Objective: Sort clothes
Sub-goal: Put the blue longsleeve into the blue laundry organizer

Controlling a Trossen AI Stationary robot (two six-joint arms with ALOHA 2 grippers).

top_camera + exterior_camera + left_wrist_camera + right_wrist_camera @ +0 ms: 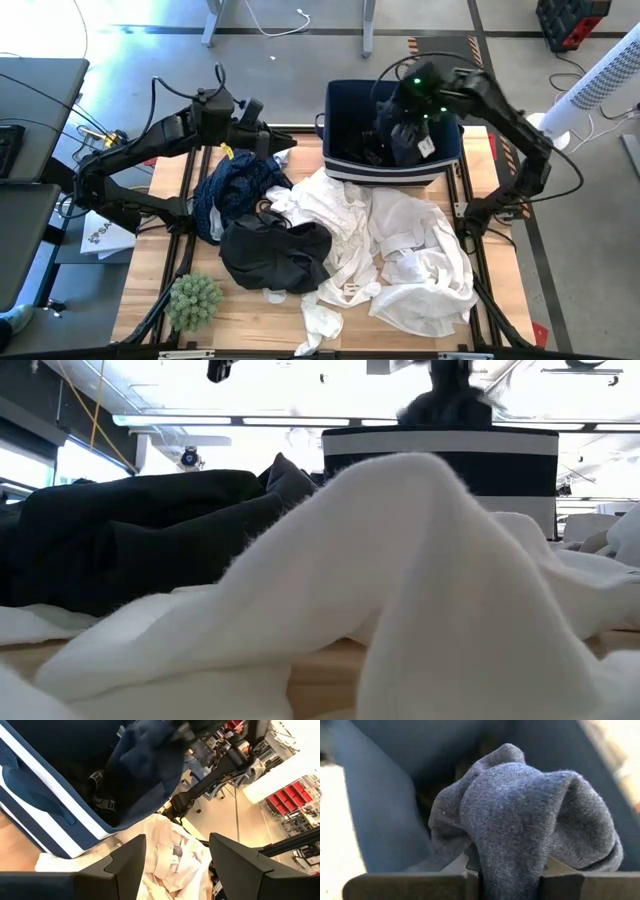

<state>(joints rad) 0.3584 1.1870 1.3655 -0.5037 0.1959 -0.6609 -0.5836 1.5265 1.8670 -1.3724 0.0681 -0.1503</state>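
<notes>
My right gripper (408,108) is over the navy blue bin (338,165) at the table's far side and is shut on a navy blue knit garment (520,810). The garment hangs into the bin (410,140) and shows above its rim in the low view (445,405). My left gripper (272,140) is open and empty, left of the bin and above a navy patterned garment (235,190). A black garment (275,255) and several white garments (400,250) lie heaped on the table's middle. My right gripper pinches a bunched fold of the navy knit garment (507,865) between its two fingers, several layers thick. The fingers come from above, pointing down into the bin. The garment bulges past the fingertips and hangs below them, inside the bin's walls.
A green spiky plant (195,300) stands at the near left corner. The bin (30,815) holds dark items with straps (100,795). White cloth (400,560) lies close before the low camera. Bare wood shows along the table's left side and near edge.
</notes>
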